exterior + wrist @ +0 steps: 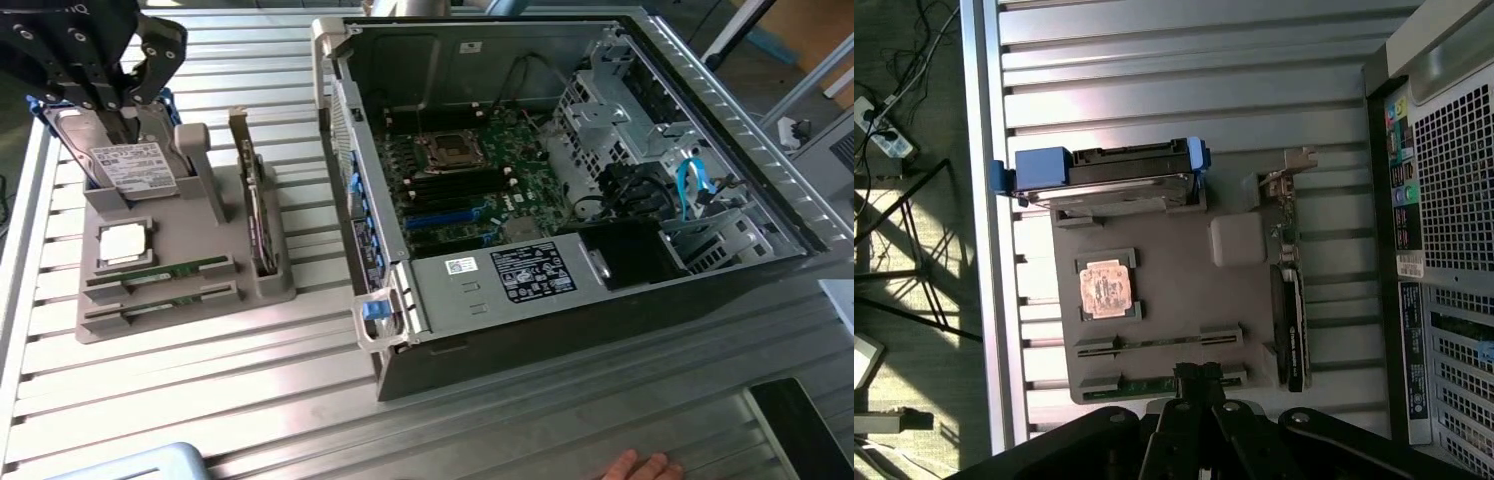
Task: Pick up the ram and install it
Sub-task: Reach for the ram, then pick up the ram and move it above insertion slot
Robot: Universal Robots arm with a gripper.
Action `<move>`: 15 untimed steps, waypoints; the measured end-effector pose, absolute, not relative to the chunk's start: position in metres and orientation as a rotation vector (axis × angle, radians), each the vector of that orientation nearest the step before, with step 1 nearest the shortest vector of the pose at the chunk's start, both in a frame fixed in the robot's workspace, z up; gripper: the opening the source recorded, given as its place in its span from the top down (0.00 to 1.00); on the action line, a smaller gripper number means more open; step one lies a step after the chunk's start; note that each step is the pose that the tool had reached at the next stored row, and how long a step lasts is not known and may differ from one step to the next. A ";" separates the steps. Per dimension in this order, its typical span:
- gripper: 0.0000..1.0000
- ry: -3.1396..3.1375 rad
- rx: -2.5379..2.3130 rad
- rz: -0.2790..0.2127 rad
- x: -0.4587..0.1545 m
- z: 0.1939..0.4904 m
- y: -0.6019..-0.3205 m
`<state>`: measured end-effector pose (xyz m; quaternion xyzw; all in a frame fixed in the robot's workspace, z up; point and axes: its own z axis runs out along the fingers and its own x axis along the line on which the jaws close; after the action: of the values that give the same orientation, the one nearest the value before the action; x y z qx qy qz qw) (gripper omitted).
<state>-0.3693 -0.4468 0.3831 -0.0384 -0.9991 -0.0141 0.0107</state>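
Green ram sticks (163, 271), two, grey holder (183, 240)

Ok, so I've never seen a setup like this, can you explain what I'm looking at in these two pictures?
This is a robot arm working at a bench. One picture comes from a camera off the arm. The other comes from a camera on its wrist, looking down past the gripper.

The black gripper hangs above a grey holder on a slatted metal table. The holder keeps computer parts: a hard drive, a square chip, two ram sticks lying in slots, and an upright card.

On the exterior view's right lies an open computer case, with its board showing. The gripper holds no ram: both sticks lie in the holder. A person's hand shows at the table's near edge.
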 end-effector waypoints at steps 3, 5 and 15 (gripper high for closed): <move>0.89 -3.117 -0.120 -0.042 -0.369 0.381 -0.450; 0.89 -3.117 -0.120 -0.042 -0.369 0.381 -0.450; 0.89 -3.117 -0.120 -0.042 -0.369 0.381 -0.450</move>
<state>-0.3693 -0.4497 0.3809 -0.0383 -0.9991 -0.0135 0.0109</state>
